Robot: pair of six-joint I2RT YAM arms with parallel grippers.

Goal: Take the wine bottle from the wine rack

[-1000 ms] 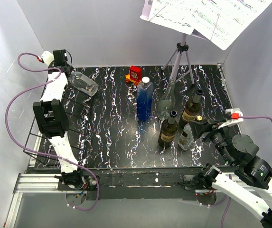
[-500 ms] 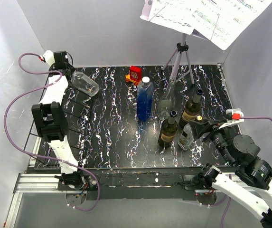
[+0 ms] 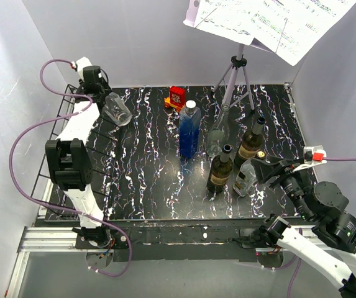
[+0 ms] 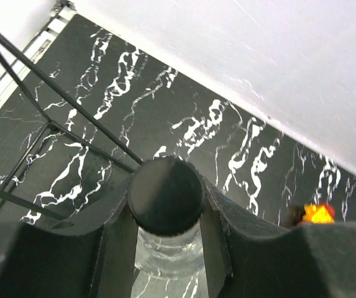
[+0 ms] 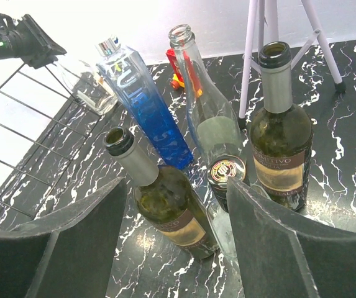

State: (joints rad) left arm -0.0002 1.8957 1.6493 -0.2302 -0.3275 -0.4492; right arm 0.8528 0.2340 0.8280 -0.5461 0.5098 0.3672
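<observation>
My left gripper (image 3: pixel 95 92) is shut on the neck of a clear glass wine bottle (image 3: pixel 116 112) with a black cap (image 4: pixel 165 195). It holds the bottle in the air at the back right corner of the black wire wine rack (image 3: pixel 63 133). In the left wrist view both fingers (image 4: pixel 118 248) press the clear neck (image 4: pixel 168 257) just under the cap, with rack wires (image 4: pixel 47 81) to the left. The right wrist view shows this bottle (image 5: pixel 87 84) far left. My right gripper (image 3: pixel 271 169) is open and empty, beside the standing bottles.
Standing mid-table are a blue bottle (image 3: pixel 189 129), a clear empty bottle (image 3: pixel 217 135), two dark wine bottles (image 3: pixel 220 169) (image 3: pixel 251 143) and a small clear bottle (image 3: pixel 245 178). A red object (image 3: pixel 177 97) and a music stand tripod (image 3: pixel 237 74) are at the back.
My left gripper has moved toward the back and to the right with the clear bottle, tipping it more upright. My right arm has shifted slightly to the right.
</observation>
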